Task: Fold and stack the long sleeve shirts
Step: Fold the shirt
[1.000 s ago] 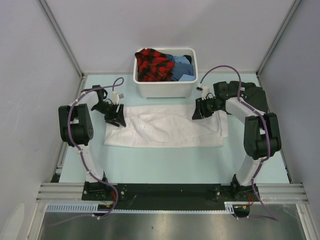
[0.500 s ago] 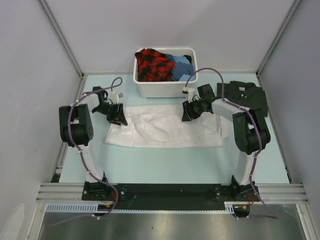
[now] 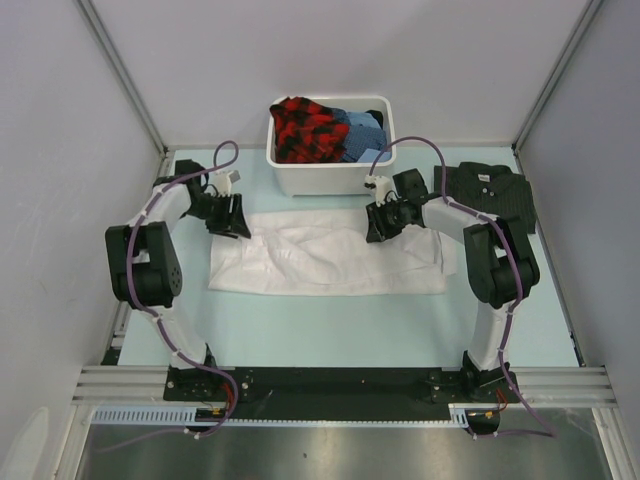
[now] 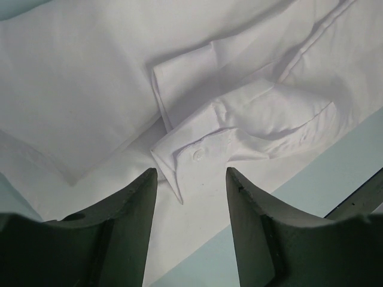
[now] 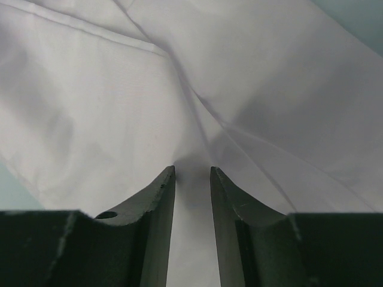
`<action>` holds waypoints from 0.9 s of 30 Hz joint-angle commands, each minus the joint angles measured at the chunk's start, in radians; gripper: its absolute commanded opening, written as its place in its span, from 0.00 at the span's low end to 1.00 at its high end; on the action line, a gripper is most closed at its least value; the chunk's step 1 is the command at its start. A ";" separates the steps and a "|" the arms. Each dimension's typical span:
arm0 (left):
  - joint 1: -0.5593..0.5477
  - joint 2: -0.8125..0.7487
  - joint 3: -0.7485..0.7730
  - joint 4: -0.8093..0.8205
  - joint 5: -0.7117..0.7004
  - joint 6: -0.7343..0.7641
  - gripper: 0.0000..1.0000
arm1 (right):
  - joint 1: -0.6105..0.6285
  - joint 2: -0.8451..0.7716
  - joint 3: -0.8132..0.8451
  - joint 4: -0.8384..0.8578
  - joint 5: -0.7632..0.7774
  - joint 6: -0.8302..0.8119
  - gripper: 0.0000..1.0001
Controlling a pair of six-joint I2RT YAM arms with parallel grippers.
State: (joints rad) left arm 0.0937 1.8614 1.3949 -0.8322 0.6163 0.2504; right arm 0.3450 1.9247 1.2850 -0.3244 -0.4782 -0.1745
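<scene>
Grip unclear at right gripper (image 5: 192,172), jaws narrow astride bunched white shirt (image 3: 320,262); left gripper (image 4: 191,174) jaws open, cuff (image 4: 200,149) between.

The white shirt (image 5: 257,89) filled nearly the whole view, creased, its folds running down toward the tool (image 5: 192,170). The two dark fingers stood a narrow gap apart, with white cloth showing between them. Pale surface (image 5: 362,18) showed at the upper right corner.

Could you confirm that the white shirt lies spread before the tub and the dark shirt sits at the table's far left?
Not quite: the top view shows the dark shirt at the far right. The white shirt does lie before the tub.
</scene>
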 commanded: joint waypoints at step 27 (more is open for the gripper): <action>0.008 0.047 0.107 -0.176 -0.309 0.030 0.00 | 0.009 -0.039 -0.044 0.019 0.090 0.010 0.29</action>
State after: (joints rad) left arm 0.0742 1.9652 1.4483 -0.9371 0.4496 0.2554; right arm 0.3477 1.9244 1.2530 -0.3317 -0.4229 -0.1741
